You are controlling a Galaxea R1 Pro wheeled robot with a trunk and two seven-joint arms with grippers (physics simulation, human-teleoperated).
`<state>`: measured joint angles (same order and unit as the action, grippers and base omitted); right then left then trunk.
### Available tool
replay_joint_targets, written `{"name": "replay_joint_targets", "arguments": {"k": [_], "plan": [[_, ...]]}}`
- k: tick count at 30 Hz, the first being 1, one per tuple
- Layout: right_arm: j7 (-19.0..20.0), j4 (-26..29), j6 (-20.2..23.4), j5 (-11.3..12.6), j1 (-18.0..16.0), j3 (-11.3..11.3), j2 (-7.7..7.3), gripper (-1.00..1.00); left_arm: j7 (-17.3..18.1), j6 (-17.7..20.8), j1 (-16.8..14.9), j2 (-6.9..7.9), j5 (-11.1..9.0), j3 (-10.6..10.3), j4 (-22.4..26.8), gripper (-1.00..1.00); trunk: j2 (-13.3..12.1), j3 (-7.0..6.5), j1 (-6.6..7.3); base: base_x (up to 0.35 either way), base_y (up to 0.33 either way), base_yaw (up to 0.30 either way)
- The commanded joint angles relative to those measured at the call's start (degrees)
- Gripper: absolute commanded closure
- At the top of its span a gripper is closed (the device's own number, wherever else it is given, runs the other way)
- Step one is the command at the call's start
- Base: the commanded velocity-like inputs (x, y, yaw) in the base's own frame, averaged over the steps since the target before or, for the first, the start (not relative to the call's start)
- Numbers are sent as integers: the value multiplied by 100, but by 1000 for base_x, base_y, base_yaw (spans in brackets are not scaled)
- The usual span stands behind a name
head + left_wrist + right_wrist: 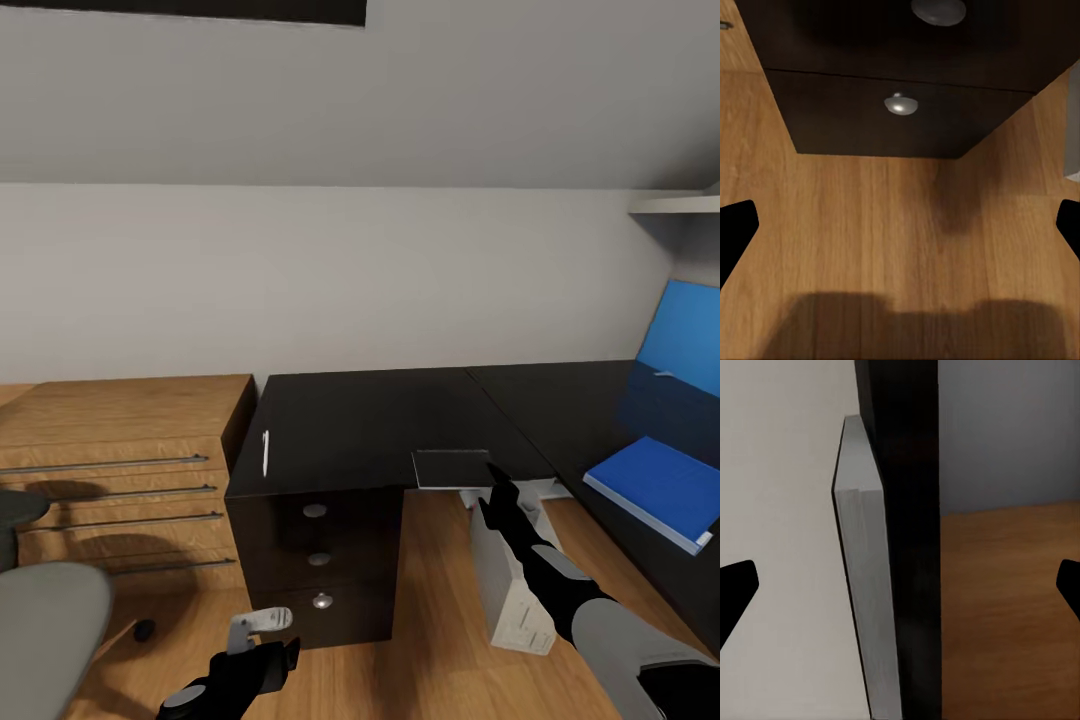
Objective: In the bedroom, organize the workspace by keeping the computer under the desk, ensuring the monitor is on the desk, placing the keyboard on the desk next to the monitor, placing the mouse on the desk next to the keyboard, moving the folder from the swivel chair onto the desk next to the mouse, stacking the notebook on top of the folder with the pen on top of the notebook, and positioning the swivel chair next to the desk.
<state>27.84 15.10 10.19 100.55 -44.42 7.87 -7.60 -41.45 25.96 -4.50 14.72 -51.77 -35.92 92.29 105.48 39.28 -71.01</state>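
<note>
Notebook: we see the thin grey notebook (452,467) flat at the desk's front edge, partly overhanging it; in the right wrist view it shows as a grey slab (862,585) lying on the dark desk edge.
Right gripper: our right gripper (492,478) sits just beside the notebook's near right corner, fingers wide apart and closed on nothing; whether a finger touches the notebook we cannot tell.
Key relation: the notebook lies straight ahead of the right gripper, between the finger lines, its long side running along the desk edge. We judge the right arm the one to take it.
Left gripper: our left gripper (262,645) hangs low over the wood floor (900,240) before the drawer unit (320,560), fingers spread, empty, well apart from the notebook.
Folder: the blue folder (660,485) lies on the desk (380,420) to the right, already set down.
Pen: the white pen (265,452) lies near the desk's left edge.
Computer: the pale tower (510,590) stands under the desk.
Next, in our judgement: close on the notebook's overhanging edge, then carry it right onto the folder.
</note>
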Motion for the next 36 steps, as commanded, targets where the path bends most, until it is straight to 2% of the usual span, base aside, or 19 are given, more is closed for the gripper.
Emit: {"name": "replay_joint_targets", "arguments": {"k": [1,18,21,28,32,36], "plan": [[20,-7,19,60,-5,39,-4,-100,-48,6,-7,4,-36,-12,8,-100,3,6,0,62,0,0],[10,1,14,61,-5,39,4,-100,-54,14,-7,8,-62,-12,8,-100,3,6,0,10,0,0],[10,1,13,61,-5,39,4,-100,-55,14,-7,6,-68,-12,8,-100,-118,-48,66,0,0,0],[10,2,13,61,-5,39,4,-100,-54,14,-7,5,-77,-12,8,-100,-118,-48,66,0,0,0],[10,2,10,61,-5,39,4,-100,-55,14,-7,4,-76,-12,8,-100,-278,-120,154,0,0,0],[10,2,10,61,-5,39,4,-100,-56,18,-7,4,-75,-12,8,-100,-278,-120,154,0,0,0]]}}
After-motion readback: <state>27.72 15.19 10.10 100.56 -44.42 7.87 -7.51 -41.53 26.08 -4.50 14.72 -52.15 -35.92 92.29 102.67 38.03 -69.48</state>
